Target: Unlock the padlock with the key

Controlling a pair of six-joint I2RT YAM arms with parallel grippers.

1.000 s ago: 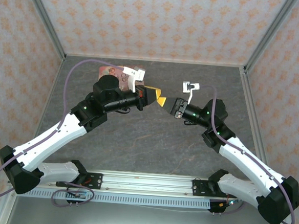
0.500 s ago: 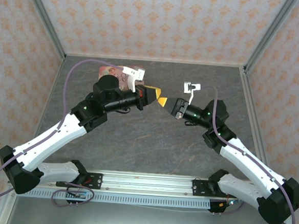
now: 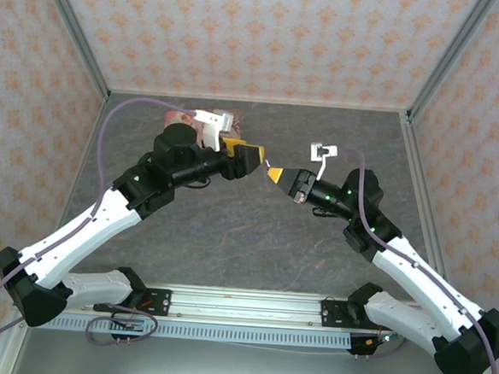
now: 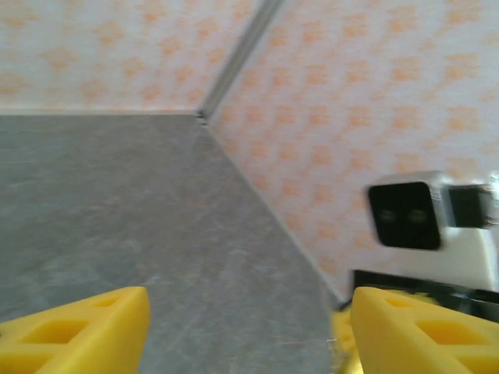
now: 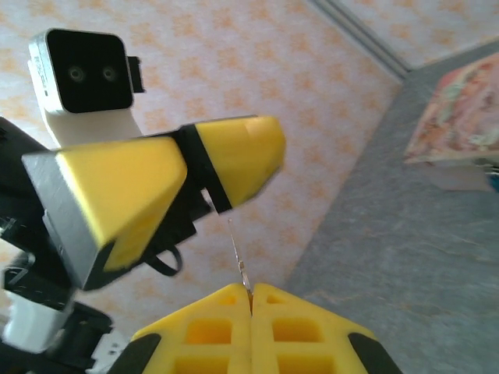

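Note:
My right gripper is shut on a thin metal key, whose blade sticks up out of the pinched yellow fingertips. In the top view the right gripper hangs mid-table, its tip almost touching the left gripper. The left gripper is open, with bare table between its yellow fingers. In the right wrist view the key points at the left arm's yellow fingers. A small blue speck shows at the frame edge below the tin box; I cannot tell whether it is the padlock.
A pink picture-printed tin box lies at the back left, partly under the left wrist, and appears again as the tin box in the right wrist view. Patterned walls close in the grey table on three sides.
The right gripper with the key has shifted slightly toward the near side. The left wrist has turned a little and moved slightly left.

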